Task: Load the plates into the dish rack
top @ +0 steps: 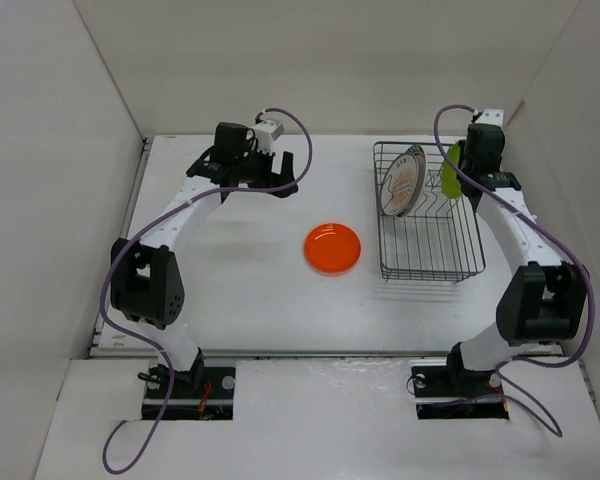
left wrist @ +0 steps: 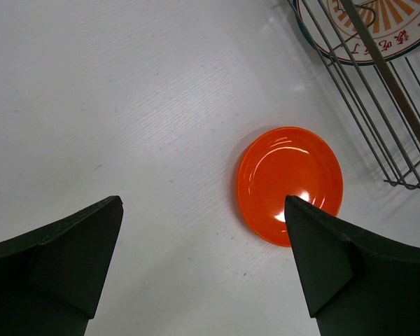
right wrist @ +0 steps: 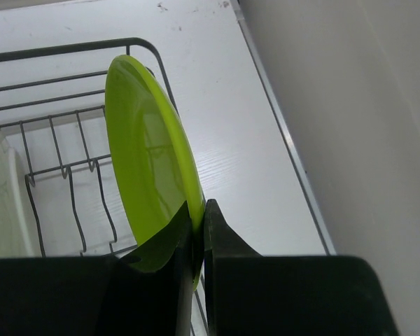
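Only writing I can spot is on the round white plate with the orange sunburst centre, sitting in the dark grey wire dish rack at 1 o'clock in the left wrist view. It's a few orange characters under the rays, too small and wire-crossed to read.

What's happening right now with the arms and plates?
Right gripper shut on lime plate, at rack. Left gripper open, empty; orange plate flat on table. Nothing blocking.
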Controlling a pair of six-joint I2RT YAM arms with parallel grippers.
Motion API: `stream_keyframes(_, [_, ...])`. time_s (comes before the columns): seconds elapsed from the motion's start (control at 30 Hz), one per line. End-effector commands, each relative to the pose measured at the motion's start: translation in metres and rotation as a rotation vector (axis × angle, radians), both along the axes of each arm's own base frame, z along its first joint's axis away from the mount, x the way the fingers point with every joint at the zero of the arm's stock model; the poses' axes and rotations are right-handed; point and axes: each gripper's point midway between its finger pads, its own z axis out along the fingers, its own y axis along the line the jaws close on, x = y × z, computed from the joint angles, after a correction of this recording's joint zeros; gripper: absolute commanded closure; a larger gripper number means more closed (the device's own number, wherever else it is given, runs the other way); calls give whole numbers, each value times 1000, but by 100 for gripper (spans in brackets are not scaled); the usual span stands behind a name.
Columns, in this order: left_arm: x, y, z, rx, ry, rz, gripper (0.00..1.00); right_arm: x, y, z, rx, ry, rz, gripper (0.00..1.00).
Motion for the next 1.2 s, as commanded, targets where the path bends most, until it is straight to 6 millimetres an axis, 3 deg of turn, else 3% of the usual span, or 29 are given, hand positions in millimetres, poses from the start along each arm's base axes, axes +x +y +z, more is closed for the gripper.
stream_keyframes(0.0, [4,-8,20,-8,-56,-23,0,13,2,15,8,-82,17,100])
stream_keyframes(0.13, [2,-13,20,-9,-56,-34,0,21,4,-9,-8,-15,2,100])
stream_keyframes(0.37, [0,-16,12,2,-44,-48,0,28,11,-29,-29,42,-22,99])
stream_keyframes(0.43, [0,-16,12,7,-50,-53,0,29,21,-29,-21,37,-6,83])
stream_keyframes(0.5, [-2,-17,4,7,-31,-62,0,30,26,-33,-15,42,-1,74])
stream_keyframes(0.53, [-3,-19,5,-1,-28,-73,0,31,24,-29,-19,32,-9,57])
stream_keyframes(0.57, [-6,-20,1,0,-21,-90,0,30,28,-30,-24,43,-6,53])
stream_keyframes(0.6, [-8,-23,-3,-9,-8,-107,0,31,28,-21,-15,17,-10,50])
stream_keyframes(0.63, [-12,-24,-7,-14,6,-117,0,29,24,-20,-28,16,-33,39])
stream_keyframes(0.73, [-15,-27,-17,-19,30,-148,0,25,22,2,-20,-23,-60,23])
stream_keyframes(0.77, [-16,-31,-24,-10,37,-162,0,20,17,13,-23,-44,-90,9])
stream_keyframes(0.87, [-16,-35,-39,0,71,-171,0,8,12,48,-20,-102,-122,6])
stream_keyframes(0.9, [-18,-35,-48,6,92,-171,0,2,9,55,-20,-111,-144,0])
stream_keyframes(0.93, [-18,-35,-54,9,104,-170,0,-5,9,74,1,-159,-151,0])
stream_keyframes(0.97, [-17,-35,-66,20,123,-175,0,-11,9,81,10,-173,-155,0])
stream_keyframes(1.03, [-22,-40,-79,25,163,-194,0,-17,16,95,38,-202,-108,0])
stream_keyframes(1.07, [-25,-41,-93,29,203,-200,0,-27,19,111,62,-243,-89,0])
stream_keyframes(1.17, [-28,-47,-107,31,258,-221,0,-34,47,127,138,-278,59,0])
